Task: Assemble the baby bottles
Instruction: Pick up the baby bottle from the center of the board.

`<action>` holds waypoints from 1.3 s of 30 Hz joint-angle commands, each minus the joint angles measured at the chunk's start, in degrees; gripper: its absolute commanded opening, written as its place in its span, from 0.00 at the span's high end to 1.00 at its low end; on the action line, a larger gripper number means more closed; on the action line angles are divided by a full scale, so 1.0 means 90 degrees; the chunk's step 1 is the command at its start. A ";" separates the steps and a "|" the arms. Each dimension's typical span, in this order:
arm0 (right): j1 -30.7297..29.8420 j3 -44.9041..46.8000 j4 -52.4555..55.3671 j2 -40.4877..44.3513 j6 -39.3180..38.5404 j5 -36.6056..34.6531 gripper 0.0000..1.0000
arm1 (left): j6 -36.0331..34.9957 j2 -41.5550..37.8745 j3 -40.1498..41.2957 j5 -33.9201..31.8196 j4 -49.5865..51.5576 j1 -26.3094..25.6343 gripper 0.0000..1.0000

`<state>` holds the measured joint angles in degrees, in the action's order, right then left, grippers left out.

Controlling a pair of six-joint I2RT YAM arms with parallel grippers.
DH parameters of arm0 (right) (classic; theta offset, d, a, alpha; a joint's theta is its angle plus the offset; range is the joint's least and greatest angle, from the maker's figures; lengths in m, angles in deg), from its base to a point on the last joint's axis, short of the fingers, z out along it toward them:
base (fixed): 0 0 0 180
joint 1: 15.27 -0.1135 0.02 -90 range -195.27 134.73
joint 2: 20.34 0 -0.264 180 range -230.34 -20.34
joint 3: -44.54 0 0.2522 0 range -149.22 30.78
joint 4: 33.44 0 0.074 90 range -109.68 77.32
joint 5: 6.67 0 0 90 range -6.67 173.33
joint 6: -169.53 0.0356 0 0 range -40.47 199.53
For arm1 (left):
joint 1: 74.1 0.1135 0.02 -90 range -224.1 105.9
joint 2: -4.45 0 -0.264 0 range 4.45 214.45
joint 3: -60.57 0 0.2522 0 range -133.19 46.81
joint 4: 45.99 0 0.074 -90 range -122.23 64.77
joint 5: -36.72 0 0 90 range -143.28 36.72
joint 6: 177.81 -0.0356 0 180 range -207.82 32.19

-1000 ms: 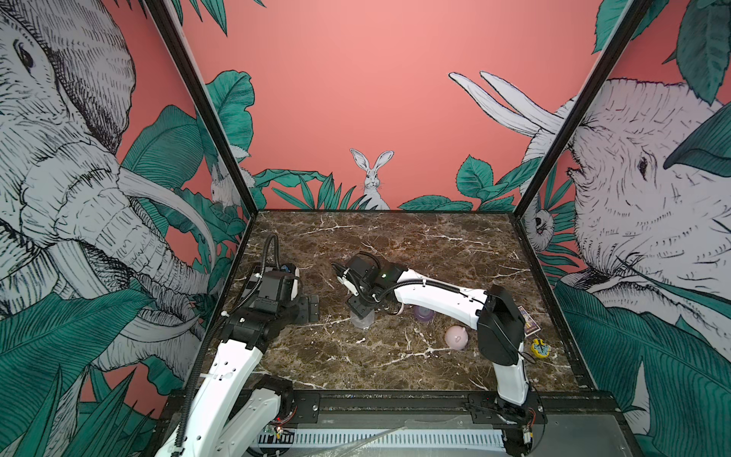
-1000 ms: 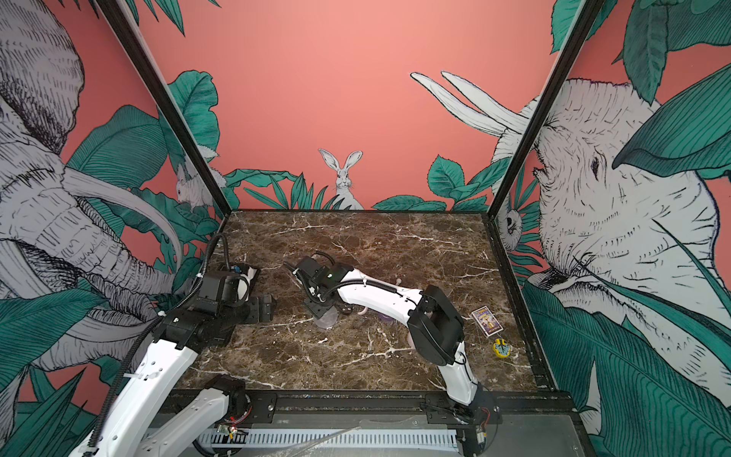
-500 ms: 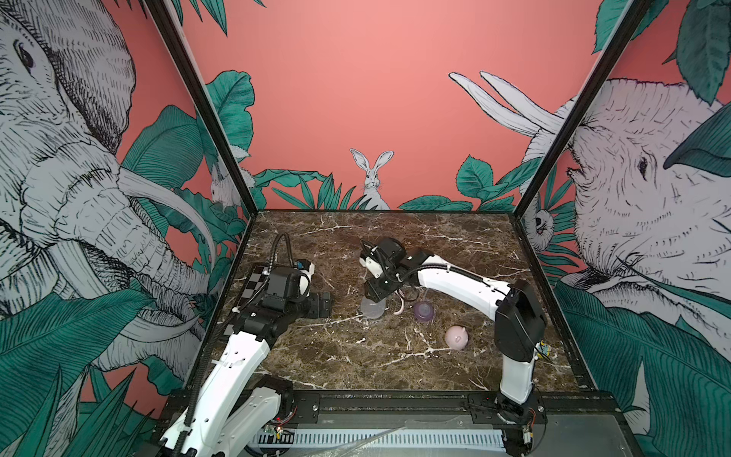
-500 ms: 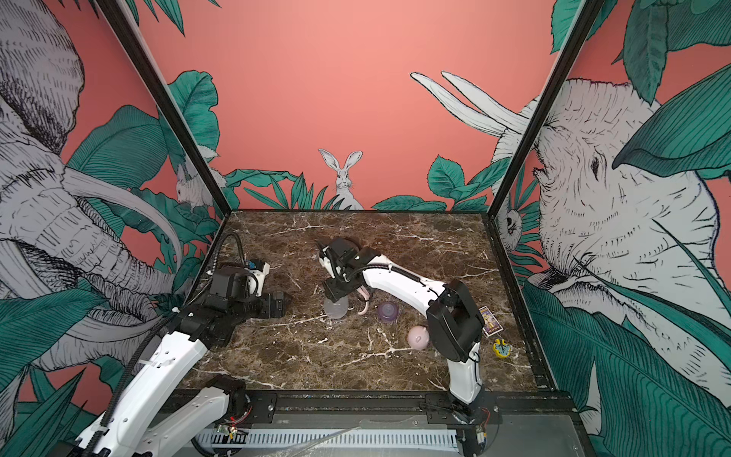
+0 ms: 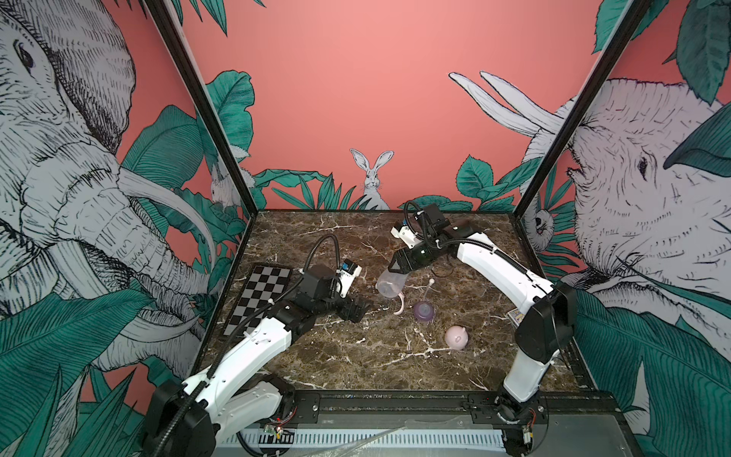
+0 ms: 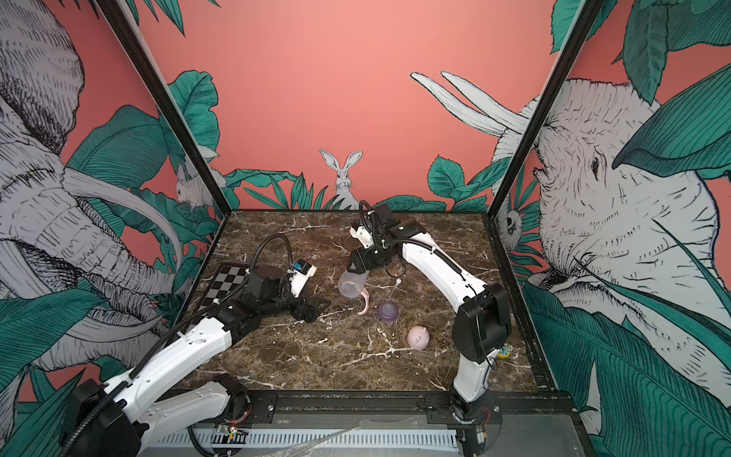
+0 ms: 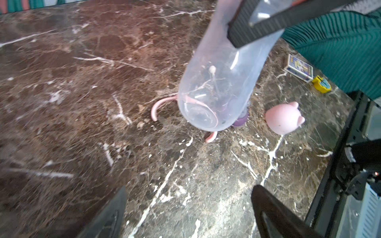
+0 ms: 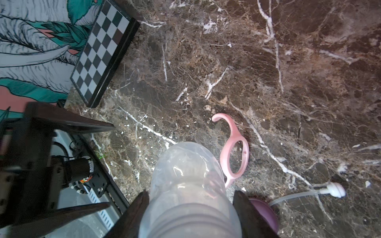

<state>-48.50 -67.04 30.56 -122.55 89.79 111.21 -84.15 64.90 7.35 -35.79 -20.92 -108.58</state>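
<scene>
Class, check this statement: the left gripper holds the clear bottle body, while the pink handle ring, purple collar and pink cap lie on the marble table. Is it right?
Wrong arm. The right gripper holds the clear bottle body, its jaws closed on it in the right wrist view. The pink handle ring, purple collar and pink cap lie on the marble table.

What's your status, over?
Right end effector shut on clear bottle body, tilted. Left end effector open, empty. Handle ring, purple collar, pink cap loose on marble, unassembled.
</scene>
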 commanded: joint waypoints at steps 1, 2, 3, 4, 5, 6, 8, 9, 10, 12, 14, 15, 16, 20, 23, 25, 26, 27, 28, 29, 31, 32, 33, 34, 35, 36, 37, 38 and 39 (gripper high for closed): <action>-0.0027 -0.0338 0.0521 0.0175 -0.0110 0.0528 0.56 | -0.0629 0.0142 0.0152 0.0482 -0.0966 -0.0108 0.03; -0.0028 -0.0368 0.0576 0.0177 -0.0089 0.0598 0.57 | -0.0723 0.0188 0.0180 0.0586 -0.1112 -0.0114 0.03; -0.0028 -0.0372 0.0612 0.0188 -0.0076 0.0639 0.57 | -0.0836 0.0217 0.0202 0.0653 -0.1210 -0.0119 0.03; -0.0028 -0.0363 0.0615 0.0225 -0.0031 0.0701 0.57 | -0.0947 0.0226 0.0204 0.0730 -0.1286 -0.0116 0.02; -0.0028 -0.0297 0.0546 0.0277 0.0046 0.0732 0.57 | -0.1059 0.0237 0.0198 0.0787 -0.1353 -0.0117 0.03; -0.0028 -0.0235 0.0479 0.0322 0.0121 0.0801 0.57 | -0.1120 0.0228 0.0222 0.0800 -0.1426 -0.0114 0.02; -0.0023 -0.0080 0.0315 0.0442 0.0281 0.1006 0.57 | -0.1228 0.0231 0.0300 0.0898 -0.1704 -0.0120 0.01; -0.0028 -0.0010 0.0225 0.0497 0.0367 0.1023 0.57 | -0.1266 0.0255 0.0280 0.0926 -0.1747 -0.0123 0.01; -0.0038 0.0073 0.0127 0.0541 0.0458 0.1063 0.57 | -0.1266 0.0271 0.0276 0.0964 -0.1811 -0.0128 0.01; -0.0043 0.0279 -0.0185 0.0649 0.0697 0.1272 0.57 | -0.1275 0.0268 0.0306 0.0981 -0.1978 -0.0153 0.01; -0.0064 0.0361 -0.0342 0.0672 0.0830 0.1367 0.57 | -0.1314 0.0274 0.0332 0.0900 -0.2081 -0.0173 0.01; -0.0082 0.0360 -0.0360 0.0673 0.0856 0.1400 0.57 | -0.1333 0.0285 0.0340 0.0884 -0.2102 -0.0180 0.01; -0.0095 0.0401 -0.0437 0.0669 0.0927 0.1456 0.57 | -0.1344 0.0296 0.0344 0.0870 -0.2144 -0.0187 0.01; -0.0152 0.0577 -0.0916 0.0727 0.1203 0.1611 0.57 | -0.1286 0.0411 0.0309 0.0956 -0.2258 -0.0191 0.02; -0.0246 0.0469 -0.0860 0.0636 0.1184 0.1614 0.57 | -0.1198 0.0469 0.0331 0.0995 -0.2396 -0.0194 0.02; -0.0305 0.0449 -0.0884 0.0614 0.1175 0.1574 0.57 | -0.1167 0.0503 0.0351 0.0995 -0.2464 -0.0196 0.03; -0.0321 0.0451 -0.0887 0.0612 0.1167 0.1519 0.57 | -0.1185 0.0501 0.0340 0.0964 -0.2424 -0.0193 0.04; -0.0323 0.0436 -0.0867 0.0615 0.1155 0.1484 0.57 | -0.1194 0.0503 0.0337 0.0940 -0.2386 -0.0195 0.05; -0.0331 0.0430 -0.0857 0.0615 0.1147 0.1474 0.57 | -0.1198 0.0491 0.0340 0.0922 -0.2363 -0.0197 0.05; -0.0329 0.0420 -0.0855 0.0615 0.1148 0.1473 0.57 | -0.1208 0.0481 0.0342 0.0899 -0.2331 -0.0200 0.06; -0.0330 0.0430 -0.0920 0.0620 0.1174 0.1604 0.57 | -0.1207 0.0473 0.0337 0.0881 -0.2316 -0.0193 0.09; -0.0323 0.0430 -0.0933 0.0625 0.1179 0.1584 0.57 | -0.1225 0.0481 0.0334 0.0876 -0.2270 -0.0192 0.11; -0.0326 0.0430 -0.0948 0.0643 0.1168 0.1531 0.57 | -0.1233 0.0481 0.0323 0.0873 -0.2219 -0.0195 0.12; -0.0327 0.0430 -0.0934 0.0662 0.1141 0.1464 0.57 | -0.1220 0.0472 0.0326 0.0868 -0.2190 -0.0197 0.13; -0.0329 0.0430 -0.0915 0.0682 0.1098 0.1369 0.57 | -0.1196 0.0455 0.0341 0.0867 -0.2215 -0.0200 0.12; -0.0323 0.0436 -0.0900 0.0698 0.1080 0.1297 0.57 | -0.1165 0.0437 0.0365 0.0873 -0.2240 -0.0200 0.12; -0.0314 0.0448 -0.0909 0.0709 0.1068 0.1279 0.57 | -0.1144 0.0410 0.0394 0.0868 -0.2253 -0.0192 0.12; -0.0302 0.0459 -0.0932 0.0721 0.1067 0.1277 0.57 | -0.1132 0.0370 0.0411 0.0868 -0.2249 -0.0195 0.11; -0.0294 0.0459 -0.0932 0.0722 0.1069 0.1277 0.58 | -0.1130 0.0346 0.0429 0.0850 -0.2239 -0.0193 0.12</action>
<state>-51.26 -62.12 23.41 -117.83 100.11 122.97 -94.14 69.55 9.84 -28.33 -40.53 -110.06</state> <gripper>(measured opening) 0.590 0.885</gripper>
